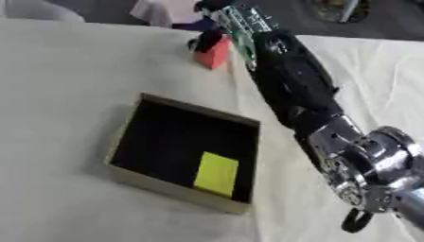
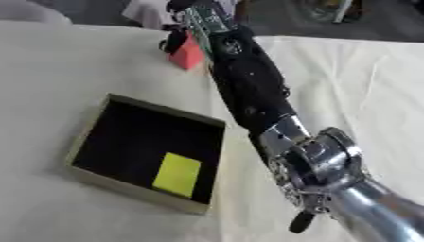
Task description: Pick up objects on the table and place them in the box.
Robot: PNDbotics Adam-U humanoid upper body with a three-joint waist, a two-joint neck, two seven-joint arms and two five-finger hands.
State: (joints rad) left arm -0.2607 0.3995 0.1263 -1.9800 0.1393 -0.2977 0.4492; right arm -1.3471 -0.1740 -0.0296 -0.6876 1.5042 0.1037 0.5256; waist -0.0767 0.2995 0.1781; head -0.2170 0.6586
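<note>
- Trouble risk sat at twelve o'clock: the right hand (image 1: 208, 41) had dark fingers at the red block (image 1: 215, 53), but whether they pinched it I couldn't tell.
- Block could drop short of the box (image 1: 124, 172), where a yellow piece (image 1: 217, 173) lay, onto the surface (image 1: 58, 85).

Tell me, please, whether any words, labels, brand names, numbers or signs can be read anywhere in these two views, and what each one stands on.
None can be read.
The box, the yellow block inside it and the red block by the right hand show plain faces.
The green board on the right arm bears pale marks, too blurred to read.
</note>
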